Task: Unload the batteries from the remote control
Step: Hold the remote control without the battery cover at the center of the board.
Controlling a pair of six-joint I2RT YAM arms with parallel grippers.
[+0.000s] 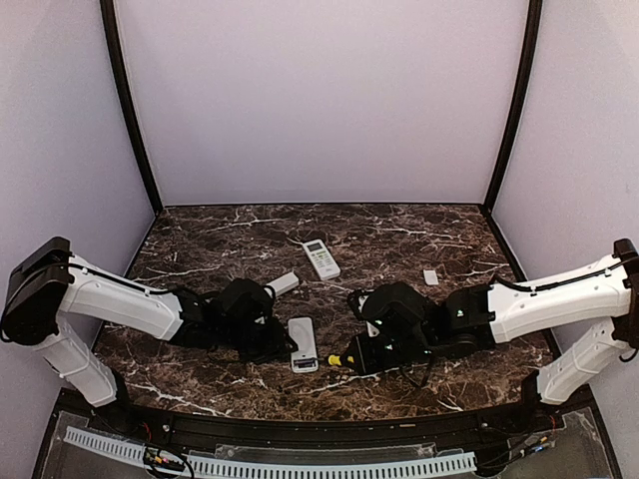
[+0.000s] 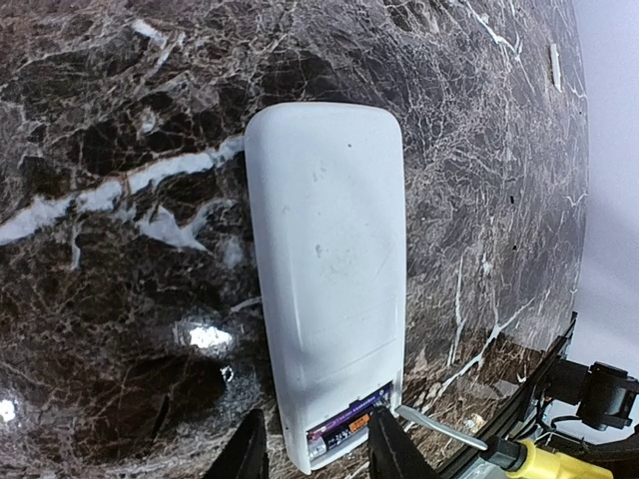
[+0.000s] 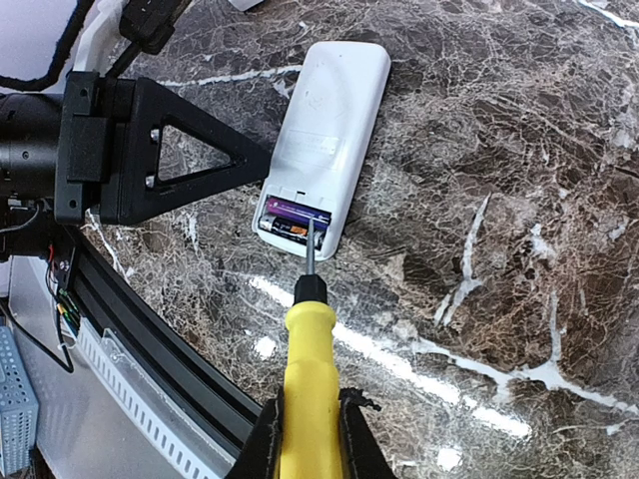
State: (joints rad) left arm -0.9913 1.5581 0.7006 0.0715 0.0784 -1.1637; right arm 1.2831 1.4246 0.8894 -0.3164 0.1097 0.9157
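Note:
A white remote (image 2: 324,269) lies face down on the marble table, its battery bay open at the near end. Two batteries (image 3: 295,220), one purple and one black with an orange band, lie in the bay; they also show in the left wrist view (image 2: 349,424). My left gripper (image 2: 321,449) is open, its fingers (image 2: 250,449) either side of the remote's bay end. My right gripper (image 3: 307,419) is shut on the yellow-handled screwdriver (image 3: 312,369), whose tip (image 3: 311,238) rests at the batteries. In the top view the remote (image 1: 302,342) lies between the left gripper (image 1: 283,344) and the right gripper (image 1: 364,351).
A second remote (image 1: 320,257) lies face up farther back. A white cover (image 1: 283,283) lies behind the left gripper and a small white cover (image 1: 430,276) at the right. The table's black front rail (image 3: 150,329) runs close to the remote.

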